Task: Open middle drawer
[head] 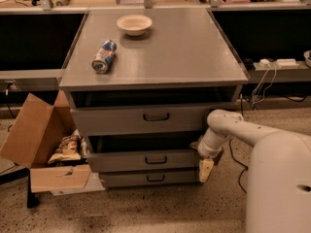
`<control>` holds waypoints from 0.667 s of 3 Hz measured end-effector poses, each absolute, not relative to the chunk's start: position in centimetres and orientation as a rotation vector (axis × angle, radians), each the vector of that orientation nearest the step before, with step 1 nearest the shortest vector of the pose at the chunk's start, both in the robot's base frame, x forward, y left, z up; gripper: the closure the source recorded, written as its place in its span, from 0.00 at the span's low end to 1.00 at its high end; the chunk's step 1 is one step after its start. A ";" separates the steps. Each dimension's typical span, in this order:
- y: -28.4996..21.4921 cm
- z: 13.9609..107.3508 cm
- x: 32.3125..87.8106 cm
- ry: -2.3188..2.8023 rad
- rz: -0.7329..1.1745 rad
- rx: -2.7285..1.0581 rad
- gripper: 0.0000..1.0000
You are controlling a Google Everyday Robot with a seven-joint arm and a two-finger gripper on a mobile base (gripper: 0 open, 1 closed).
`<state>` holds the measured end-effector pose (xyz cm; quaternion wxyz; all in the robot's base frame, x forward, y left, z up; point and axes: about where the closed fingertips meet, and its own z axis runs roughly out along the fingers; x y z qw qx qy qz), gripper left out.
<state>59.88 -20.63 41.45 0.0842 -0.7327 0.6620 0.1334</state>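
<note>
The grey cabinet has three drawers stacked one above the other. The middle drawer has a medium-height front with a small dark loop handle. A dark gap shows above its front, which stands a little forward. My gripper hangs at the end of the white arm, pointing down at the right end of the middle drawer's front, well right of the handle. It holds nothing that I can see.
A bowl and a lying can sit on the cabinet top. The taller top drawer and slim bottom drawer frame the middle one. An open cardboard box with snack bags stands on the floor at left. Cables run at right.
</note>
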 end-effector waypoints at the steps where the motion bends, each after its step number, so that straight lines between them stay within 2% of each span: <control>1: -19.9 41.4 58.3 1.963 0.415 -2.212 0.35; 2: -19.7 41.6 57.8 1.955 0.422 -2.220 0.59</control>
